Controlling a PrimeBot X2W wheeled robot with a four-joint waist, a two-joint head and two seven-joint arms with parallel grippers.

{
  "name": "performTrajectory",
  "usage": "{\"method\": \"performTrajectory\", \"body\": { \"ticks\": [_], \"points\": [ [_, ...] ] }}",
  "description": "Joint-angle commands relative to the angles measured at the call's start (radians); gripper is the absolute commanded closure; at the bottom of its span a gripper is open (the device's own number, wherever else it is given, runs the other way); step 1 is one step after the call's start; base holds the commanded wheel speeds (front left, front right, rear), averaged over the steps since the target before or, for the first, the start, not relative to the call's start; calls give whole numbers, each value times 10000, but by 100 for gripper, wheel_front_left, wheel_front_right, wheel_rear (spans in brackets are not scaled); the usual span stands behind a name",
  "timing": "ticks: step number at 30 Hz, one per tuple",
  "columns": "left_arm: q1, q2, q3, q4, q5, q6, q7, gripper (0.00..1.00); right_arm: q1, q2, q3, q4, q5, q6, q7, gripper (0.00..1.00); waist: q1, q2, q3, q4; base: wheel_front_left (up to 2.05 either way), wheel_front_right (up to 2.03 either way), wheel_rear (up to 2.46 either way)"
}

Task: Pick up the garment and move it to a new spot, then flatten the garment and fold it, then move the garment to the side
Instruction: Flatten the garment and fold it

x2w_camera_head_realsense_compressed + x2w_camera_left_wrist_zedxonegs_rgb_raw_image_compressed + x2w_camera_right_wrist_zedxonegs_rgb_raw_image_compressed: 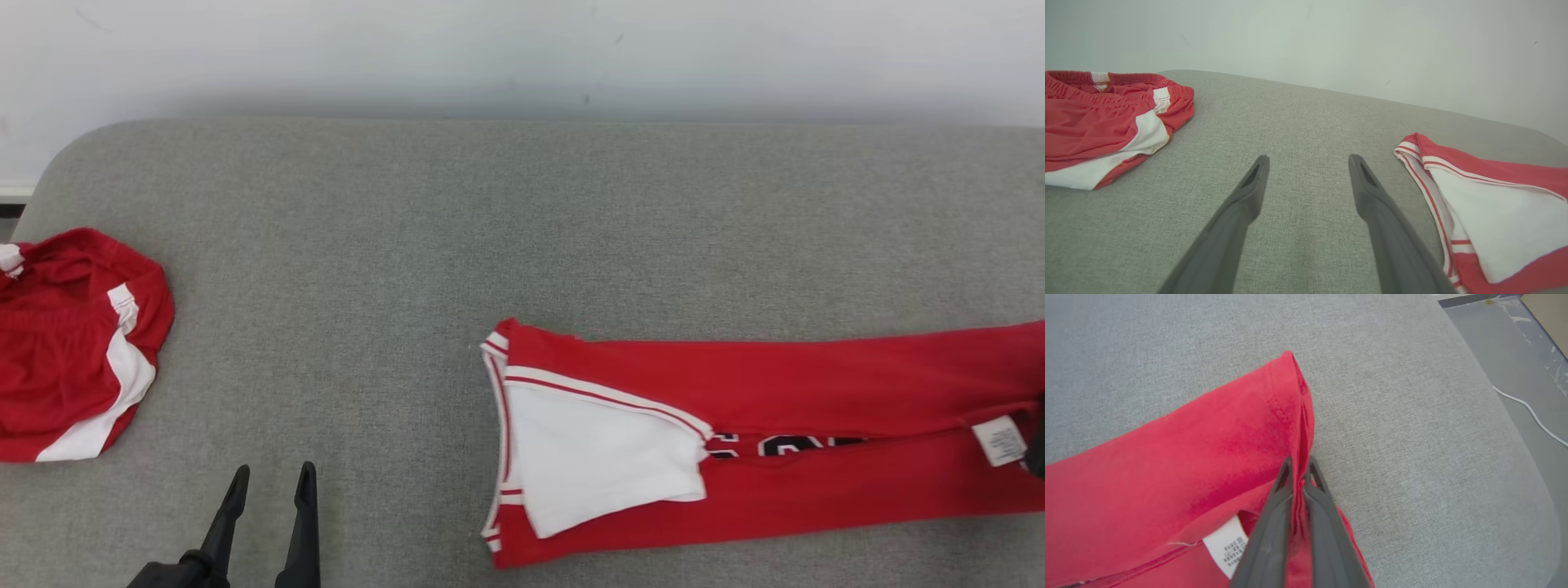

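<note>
While right gripper (1299, 468) pinches one jersey (816, 384), one shorts bundle (57, 359) lies apart

Red folded jersey (816, 384): right end cut off by the picture's edge.
Black lettering (796, 445): mostly hidden under a red fold.
White care label (1000, 439): print too small to read.
Red-and-white shorts (57, 367): left part cut off.
</note>
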Motion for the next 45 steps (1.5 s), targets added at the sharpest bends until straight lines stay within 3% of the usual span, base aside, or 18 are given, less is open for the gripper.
{"method": "performTrajectory", "body": {
  "ticks": [1, 9, 16, 22, 33, 39, 45],
  "points": [
    [85, 25, -13, -35, -88, 41, 35, 0, 57, -219, -303, -156, -235, 5, 2, 100, -1, -1, -140, -154, 0, 0, 0],
    [131, -94, -165, 23, -108, 28, -13, 0, 655, -548, -1369, -956, -868, 5, 268, 100, -1, -1, -331, -396, 0, 0, 0],
    [125, -187, -231, 163, -139, 40, -81, 0, 919, -263, -1098, -1779, -860, 6, 491, 100, -1, -1, -498, -483, 0, 0, 0],
    [178, -263, -241, 365, -220, 7, -145, 0, 850, -10, 573, -2534, -655, 6, 812, 100, -1, -1, -806, -460, 0, 0, 0],
    [423, -338, -359, 669, -289, -155, -226, 0, 321, 531, 4989, -2530, 582, 6, 1008, 100, -1, -1, -1367, -88, 0, 0, 0],
    [484, -352, -425, 736, -288, -161, -244, 0, -42, 857, 6366, -1810, 1077, 6, 685, 100, -1, -1, -1436, 252, 0, 0, 0],
    [483, -341, -453, 754, -294, -155, -266, 0, -321, 1235, 7042, -926, 1182, 6, 298, 100, -1, -1, -1388, 531, 0, 0, 0]
  ]
}}
